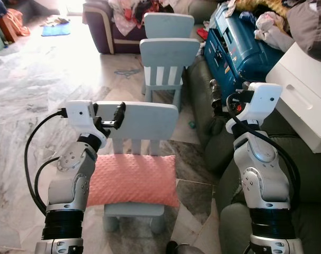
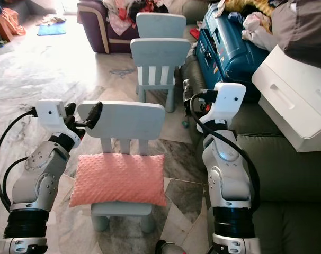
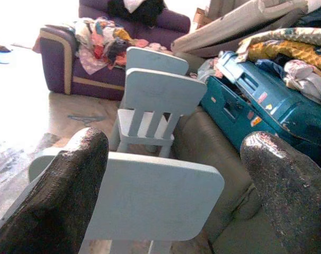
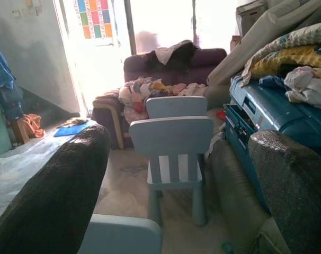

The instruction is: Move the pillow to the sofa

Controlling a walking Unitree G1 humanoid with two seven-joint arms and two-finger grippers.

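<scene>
Left eye view: the pink pillow (image 1: 133, 180) lay flat on the seat of the nearest small blue chair (image 1: 142, 119), covering most of the seat, below the chair's backrest. The left end effector (image 1: 117, 115) was raised just in front of that backrest's near-left corner, above the pillow and not touching it. The right end effector (image 1: 215, 100) was up beside the chair, over the edge of the grey-green sofa (image 1: 303, 174). Behind the chair stood two more blue chairs (image 1: 168, 53) in a row. A blue suitcase (image 1: 240, 50) and a white box (image 1: 303, 90) rested on the sofa, beyond the chair's right side.

Right eye view: same layout. The pillow (image 2: 119, 180) sat square on the chair seat, its corners hanging slightly past the seat's edges. A purple armchair (image 2: 97, 24) heaped with clothes stood far behind the chair, on the marble floor (image 2: 33, 79).

Left wrist view: the two black fingers (image 3: 60, 196) of the left end effector stood wide apart, nothing between them; the chair's backrest (image 3: 150, 196) lay just beyond and between them.

Right wrist view: the right end effector's fingers (image 4: 54, 190) were likewise spread apart and empty. A corner of the nearest chair's backrest (image 4: 123, 233) showed between them, with the second chair (image 4: 174, 137) further off.
</scene>
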